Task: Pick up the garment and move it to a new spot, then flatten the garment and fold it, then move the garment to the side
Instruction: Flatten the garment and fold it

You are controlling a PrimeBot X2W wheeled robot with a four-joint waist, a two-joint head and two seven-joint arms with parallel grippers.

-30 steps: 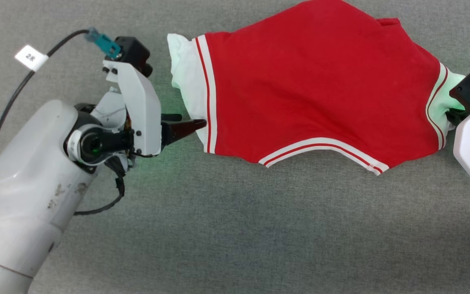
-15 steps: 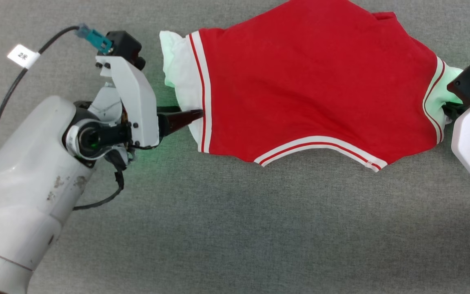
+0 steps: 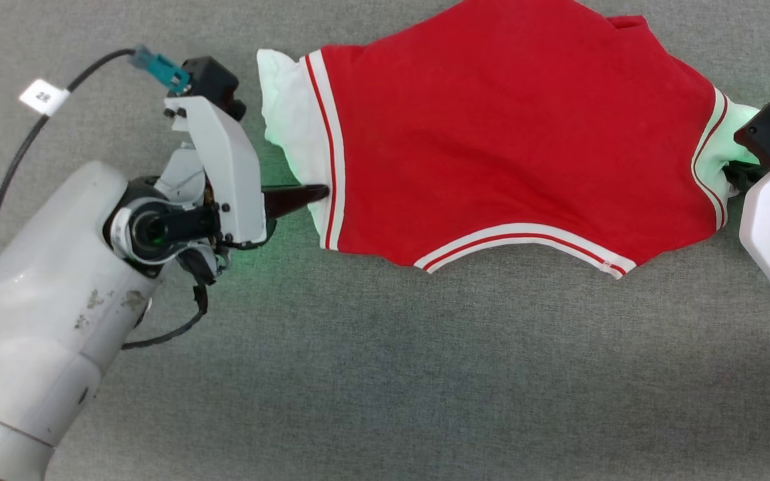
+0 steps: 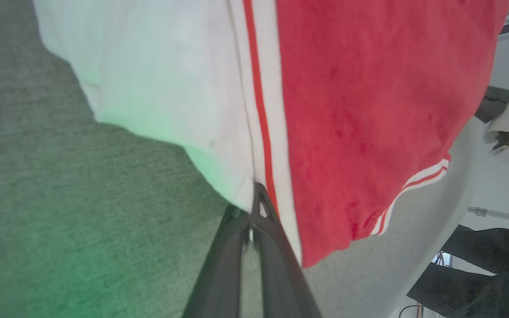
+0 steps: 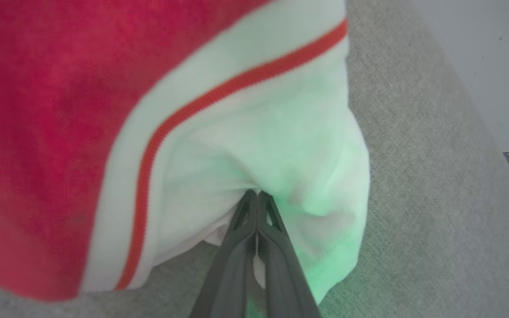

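Since the left gripper is clamped on one white sleeve by its striped seam and the right gripper on the other, the garment lies stretched across the grey table, likely for flattening.

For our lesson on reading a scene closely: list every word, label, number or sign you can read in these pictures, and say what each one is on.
"2", then a second mark too blurred to read: on the white tag wrapped round the black cable.
The garment: no readable print or lettering shows.
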